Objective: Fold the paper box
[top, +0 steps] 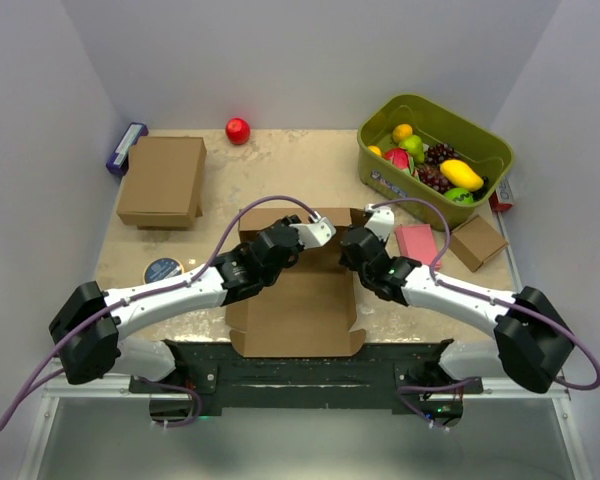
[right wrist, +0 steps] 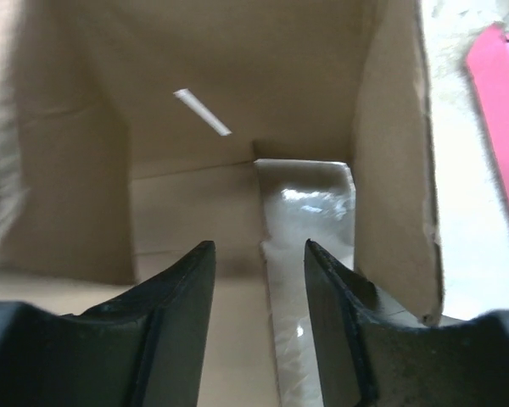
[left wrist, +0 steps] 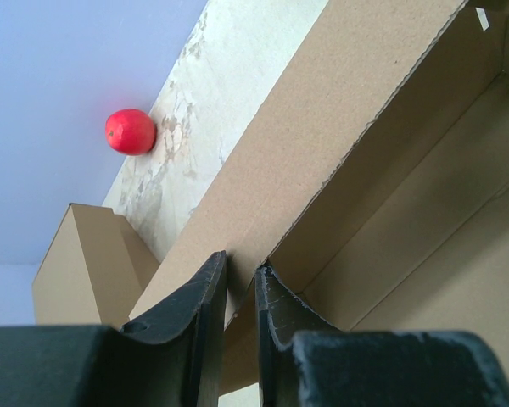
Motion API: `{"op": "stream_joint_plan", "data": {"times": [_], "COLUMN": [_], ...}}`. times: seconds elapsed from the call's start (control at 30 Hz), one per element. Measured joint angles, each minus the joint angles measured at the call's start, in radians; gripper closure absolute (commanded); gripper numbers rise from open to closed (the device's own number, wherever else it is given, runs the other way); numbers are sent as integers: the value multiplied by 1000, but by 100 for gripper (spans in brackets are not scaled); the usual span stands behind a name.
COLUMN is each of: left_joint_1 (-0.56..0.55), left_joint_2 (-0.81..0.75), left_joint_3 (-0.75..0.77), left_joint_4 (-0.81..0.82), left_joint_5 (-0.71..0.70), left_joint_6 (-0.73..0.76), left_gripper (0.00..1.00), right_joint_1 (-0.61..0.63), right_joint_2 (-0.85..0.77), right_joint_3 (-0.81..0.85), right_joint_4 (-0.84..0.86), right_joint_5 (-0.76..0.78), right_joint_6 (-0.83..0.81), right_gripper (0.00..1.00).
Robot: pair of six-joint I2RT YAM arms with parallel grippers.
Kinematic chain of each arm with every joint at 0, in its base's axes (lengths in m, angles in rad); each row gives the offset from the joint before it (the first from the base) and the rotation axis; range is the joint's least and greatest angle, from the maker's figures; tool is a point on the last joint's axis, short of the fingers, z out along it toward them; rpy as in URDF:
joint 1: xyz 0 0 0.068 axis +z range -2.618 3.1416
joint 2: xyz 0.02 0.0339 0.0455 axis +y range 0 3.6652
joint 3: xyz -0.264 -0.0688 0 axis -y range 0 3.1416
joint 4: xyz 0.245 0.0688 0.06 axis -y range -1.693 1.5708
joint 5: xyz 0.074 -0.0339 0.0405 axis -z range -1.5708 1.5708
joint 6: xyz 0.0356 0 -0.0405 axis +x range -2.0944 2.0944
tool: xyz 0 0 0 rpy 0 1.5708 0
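The paper box (top: 295, 310) lies in the middle of the table (top: 280, 165), its base flat and its back wall raised at the 12 o'clock edge, where both arms meet. The left gripper (left wrist: 240, 267) has its fingers (left wrist: 208, 305) drawn narrow, with the top edge of that back wall (left wrist: 322, 144) pinched between them. The right gripper (right wrist: 256, 250) is inside the box near its 1 o'clock corner. Its fingers (right wrist: 182, 297) are partly apart with nothing between them but the box floor and a strip of shiny clear tape. An upright side flap (right wrist: 394, 153) stands just beside the right-hand finger.

The main risk is the left hold. It takes only a thin strip of cardboard at the rim, so a sideways pull could let the wall slip out and drop flat. Nothing pins the base, so a push from the right arm could slide the whole box towards the closed box (top: 163, 180) at 10 o'clock or the red ball (top: 238, 130) at 12 o'clock rather than bending a crease. If the right fingers close where they are, they would likely catch nothing, or bend the side flap the wrong way. The two wrists are near each other and could knock together.
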Motion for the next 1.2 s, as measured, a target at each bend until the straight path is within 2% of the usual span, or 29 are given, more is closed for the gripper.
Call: {"op": "stream_joint_plan", "data": {"times": [0.23,0.5,1.2], "left_joint_1": [1,2,5], "left_joint_2": [-2,-5,-7], "left_joint_3": [0,0,0], "left_joint_4": [-5,-8,-15], "left_joint_5": [0,1,14], "left_joint_6": [0,-8,-9], "left_gripper": [100,100,100], "right_joint_1": [-39,-53,-53], "right_joint_2": [46,137,274], "right_joint_3": [-2,-2,-18], "right_joint_4": [35,108,342], "right_joint_5": [36,66,-34], "right_joint_6": [3,6,2], "right_gripper": [67,73,76]}}
